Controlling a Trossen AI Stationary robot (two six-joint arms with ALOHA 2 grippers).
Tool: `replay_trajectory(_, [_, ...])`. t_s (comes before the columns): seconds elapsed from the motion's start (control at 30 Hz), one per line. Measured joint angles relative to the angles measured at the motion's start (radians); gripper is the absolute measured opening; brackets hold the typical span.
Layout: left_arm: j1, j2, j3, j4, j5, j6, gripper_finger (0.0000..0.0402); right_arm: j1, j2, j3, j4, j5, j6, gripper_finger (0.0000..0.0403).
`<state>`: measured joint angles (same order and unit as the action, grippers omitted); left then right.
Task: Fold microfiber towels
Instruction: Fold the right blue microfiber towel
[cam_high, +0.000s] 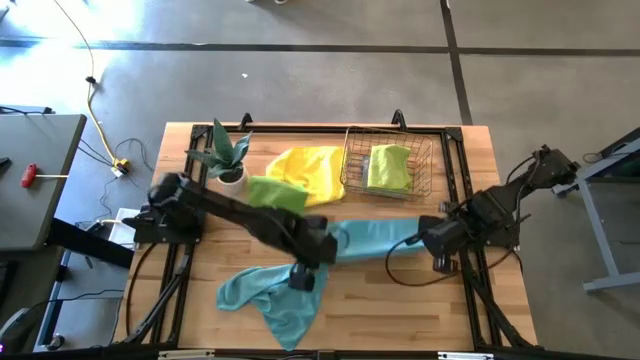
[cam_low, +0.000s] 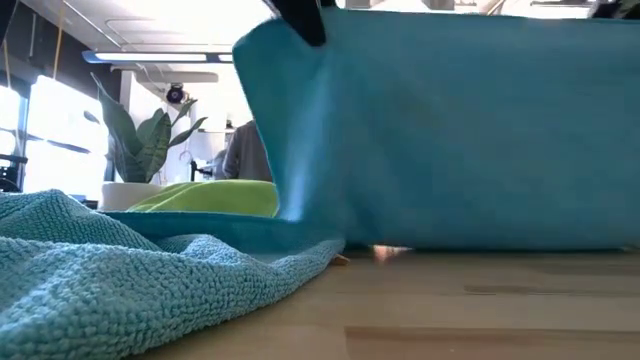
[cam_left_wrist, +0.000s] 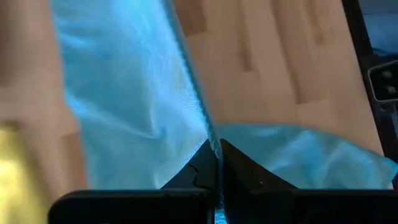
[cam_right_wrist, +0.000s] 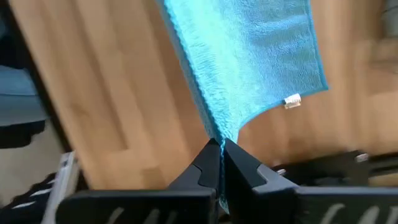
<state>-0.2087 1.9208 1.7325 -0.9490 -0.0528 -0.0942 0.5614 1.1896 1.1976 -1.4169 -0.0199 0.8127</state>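
Towel (cam_high: 375, 240), teal, stretched above table (cam_high: 400, 310) between left gripper (cam_high: 303, 277) and right gripper (cam_high: 437, 243); rest of towel (cam_high: 265, 295) crumpled below. Low view: towel (cam_low: 450, 130) hangs as sheet. Left wrist: jaws pinched on towel edge (cam_left_wrist: 215, 149). Right wrist: jaws clamped on towel edge (cam_right_wrist: 219, 140), corner tag (cam_right_wrist: 292, 101) dangling.

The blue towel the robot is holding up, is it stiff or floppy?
Probably floppy: the teal towel hangs like a curtain between the left gripper and right gripper, trailing onto the table. Likely light, since thin shut jaws hold it by its edge.
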Motion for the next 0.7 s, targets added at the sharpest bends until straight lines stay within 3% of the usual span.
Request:
replay_trajectory(0.27, [-0.094,0.144,0.0,0.161,0.052,0.0,0.0,0.131,0.107,0.0,0.068,-0.051,0.086,0.0])
replay_trajectory(0.43, [-0.119,0.166,0.0,0.205,0.147,-0.081,0.0,0.184,0.198,0.0,0.107,-0.057,0.089,0.0])
replay_trajectory(0.6, [-0.141,0.165,0.0,0.341,0.307,-0.162,0.0,0.219,0.278,0.0,0.139,-0.062,0.08,0.0])
replay_trajectory(0.7, [-0.153,0.163,0.0,0.384,0.32,-0.163,0.0,0.231,0.318,0.0,0.144,-0.055,0.081,0.0])
